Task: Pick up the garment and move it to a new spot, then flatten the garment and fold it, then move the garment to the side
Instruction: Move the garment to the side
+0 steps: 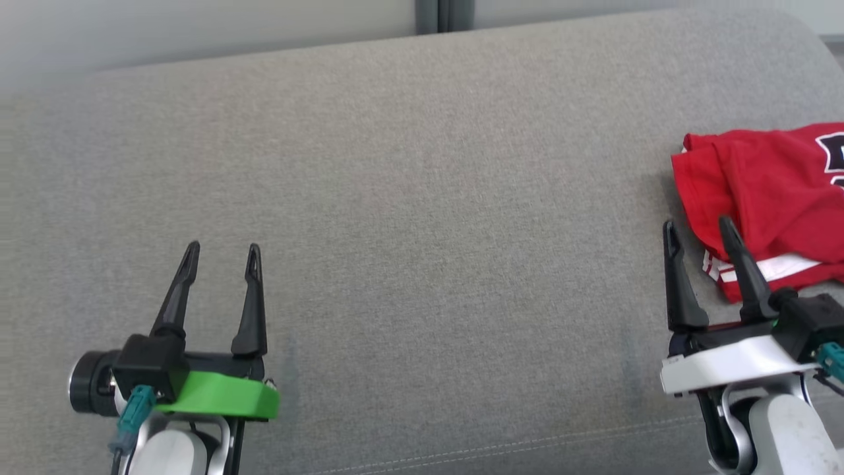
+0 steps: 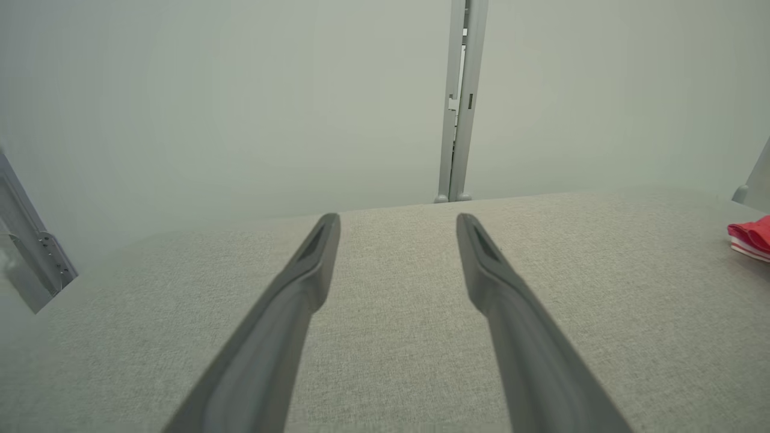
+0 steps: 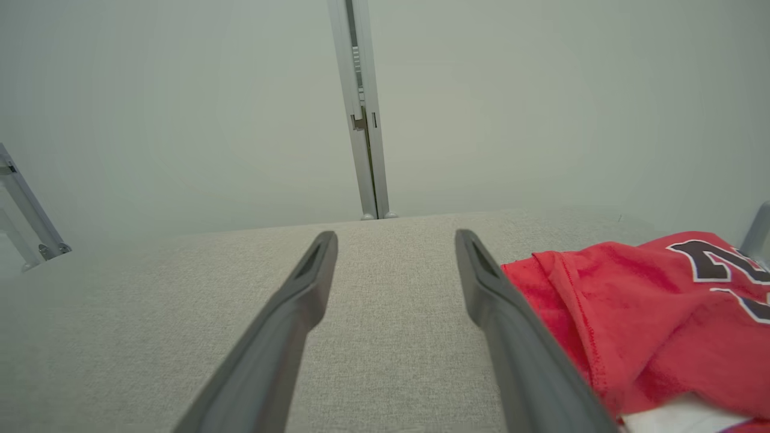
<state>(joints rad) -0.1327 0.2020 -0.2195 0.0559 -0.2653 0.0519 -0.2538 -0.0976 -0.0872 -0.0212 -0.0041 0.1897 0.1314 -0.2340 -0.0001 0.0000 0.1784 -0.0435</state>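
Head view: garment [image 1: 765,185] far right; our right gripper [image 1: 700,227] wide open, empty; we pinch bunched near edge deep.

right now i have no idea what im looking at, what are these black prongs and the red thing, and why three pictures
The pictures show one moment from three cameras on a two-armed robot. The head camera looks down at a grey cushioned surface. The black prongs are the fingers of its grippers: the left gripper at lower left, the right gripper at lower right. The other two pictures come from cameras on each wrist, looking along that gripper's own fingers. The red thing is a garment, a crumpled red shirt with white trim and dark lettering, lying on the surface at the robot's right, just beside the right gripper. Both grippers are open and hold nothing.
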